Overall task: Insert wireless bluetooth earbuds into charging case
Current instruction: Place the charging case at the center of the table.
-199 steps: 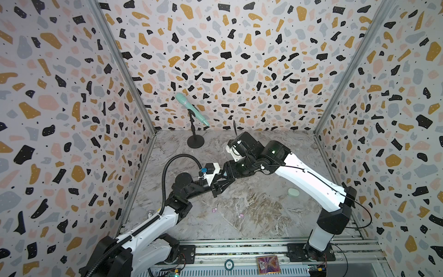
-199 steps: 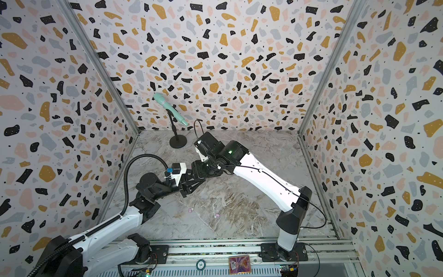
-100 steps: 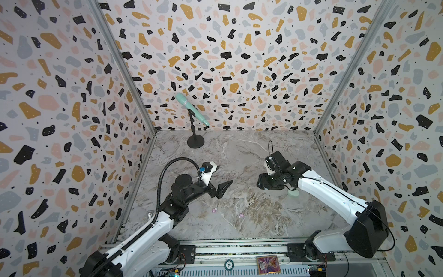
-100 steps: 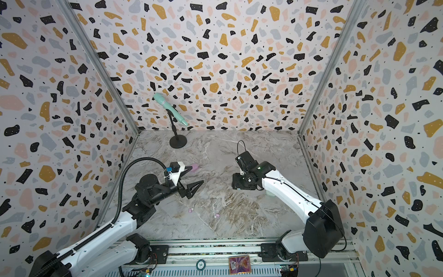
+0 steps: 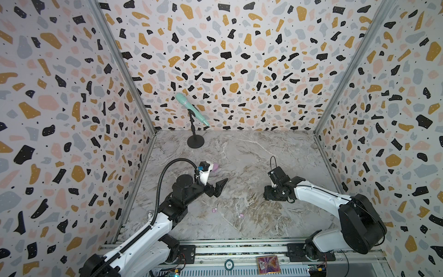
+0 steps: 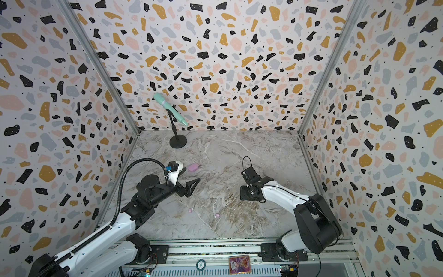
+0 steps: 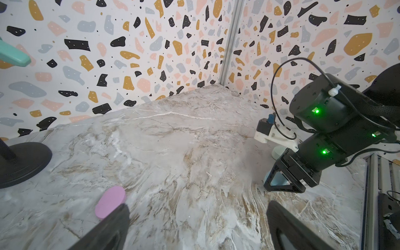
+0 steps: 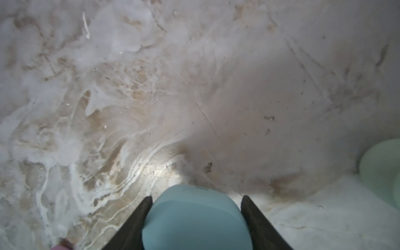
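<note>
Earbuds point(image 5: 214, 210): two pink units lie loose on the worktop point(image 5: 263, 148) near 6 o'clock, outside any case. At 3 o'clock the right gripper point(image 8: 197, 198) fingers clamp the blue case point(image 8: 194, 220). At 9 o'clock the left gripper point(image 7: 198, 207) fingers stand wide apart, empty. Pink case point(image 6: 193, 167) rests at 11 o'clock. Judged progress: pink pair not yet inserted; other buds not visible.

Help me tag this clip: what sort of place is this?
Probably a staged robot test booth: terrazzo-print walls box in a marble-look tabletop, left arm and right arm mounted on a front rail.
</note>
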`<state>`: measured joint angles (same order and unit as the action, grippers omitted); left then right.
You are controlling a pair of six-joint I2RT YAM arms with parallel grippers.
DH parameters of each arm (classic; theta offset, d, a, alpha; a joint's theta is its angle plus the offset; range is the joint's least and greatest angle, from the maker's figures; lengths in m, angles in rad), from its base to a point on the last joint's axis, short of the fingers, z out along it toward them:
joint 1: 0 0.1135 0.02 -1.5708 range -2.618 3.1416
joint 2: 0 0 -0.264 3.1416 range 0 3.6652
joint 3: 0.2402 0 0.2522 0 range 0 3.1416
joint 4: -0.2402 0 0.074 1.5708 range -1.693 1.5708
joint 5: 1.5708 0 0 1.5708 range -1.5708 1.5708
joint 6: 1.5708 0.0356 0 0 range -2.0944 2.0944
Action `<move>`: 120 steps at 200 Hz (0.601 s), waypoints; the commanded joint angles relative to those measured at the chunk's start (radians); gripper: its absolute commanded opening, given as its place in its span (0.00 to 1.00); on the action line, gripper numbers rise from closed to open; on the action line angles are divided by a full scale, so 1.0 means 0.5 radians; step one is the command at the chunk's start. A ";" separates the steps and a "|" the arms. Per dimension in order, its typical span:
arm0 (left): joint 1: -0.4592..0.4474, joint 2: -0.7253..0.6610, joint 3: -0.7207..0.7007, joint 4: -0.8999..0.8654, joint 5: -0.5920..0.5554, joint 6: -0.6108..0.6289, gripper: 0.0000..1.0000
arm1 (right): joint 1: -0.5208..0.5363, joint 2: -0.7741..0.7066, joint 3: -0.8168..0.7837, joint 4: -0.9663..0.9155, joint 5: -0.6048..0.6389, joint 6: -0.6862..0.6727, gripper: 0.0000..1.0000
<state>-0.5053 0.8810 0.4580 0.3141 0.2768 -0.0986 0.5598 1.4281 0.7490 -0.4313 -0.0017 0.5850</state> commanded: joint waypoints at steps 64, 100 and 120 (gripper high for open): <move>0.001 -0.039 -0.009 0.064 -0.065 -0.034 1.00 | -0.005 -0.055 -0.017 0.000 0.046 0.025 0.82; 0.004 -0.077 -0.016 0.058 -0.132 -0.048 1.00 | 0.061 -0.110 0.084 -0.089 0.026 0.046 0.84; 0.006 -0.097 -0.004 0.013 -0.280 -0.092 1.00 | 0.165 -0.075 0.234 -0.158 0.055 0.050 0.86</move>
<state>-0.5053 0.8539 0.4576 0.3138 0.2173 -0.1192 0.5922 1.4067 0.7647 -0.4549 0.0124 0.6014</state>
